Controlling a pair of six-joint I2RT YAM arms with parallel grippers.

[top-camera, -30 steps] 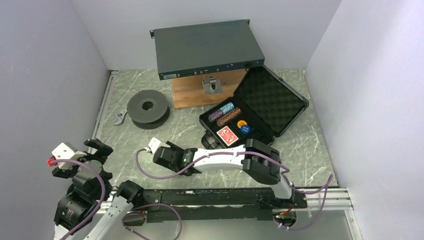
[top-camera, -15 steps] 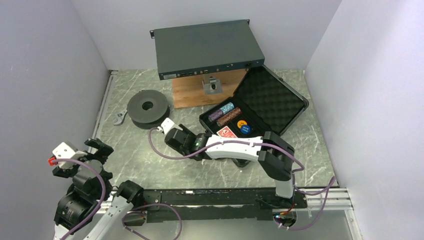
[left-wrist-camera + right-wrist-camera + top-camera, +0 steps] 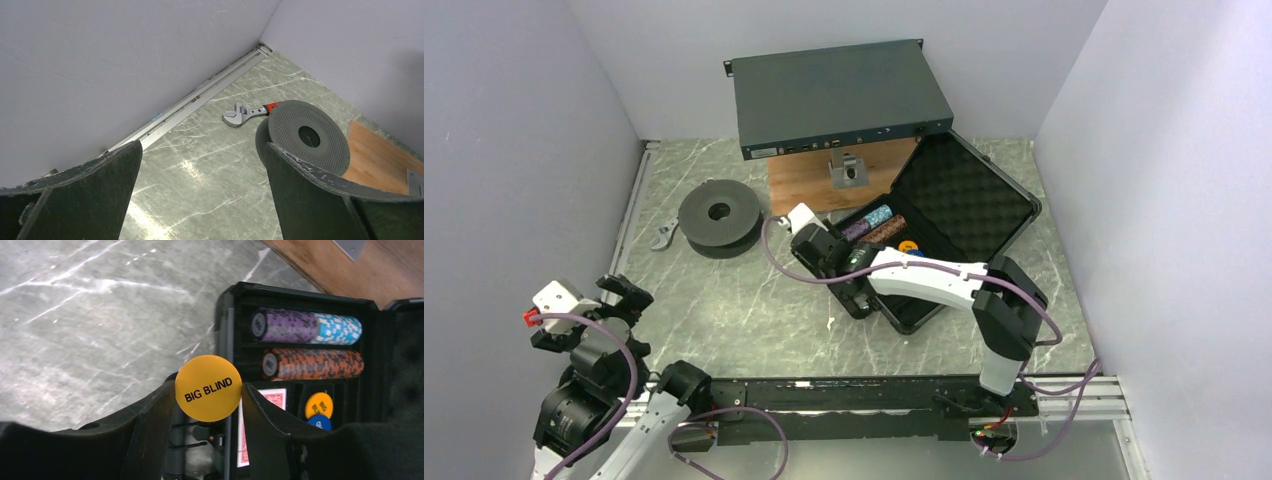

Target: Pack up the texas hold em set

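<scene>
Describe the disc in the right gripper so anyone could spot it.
Find the open black case. At its left edge the right gripper holds a yellow disc marked BIG BLIND between its jaws. It alone is yellow and held up; the orange disc and blue disc lie inside the case.

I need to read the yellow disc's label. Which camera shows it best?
Right wrist: the yellow disc sits close up, gripped by the right pincer, BIG BLIND legible. I cannot find it in the top view; the left wrist view faces elsewhere.
</scene>
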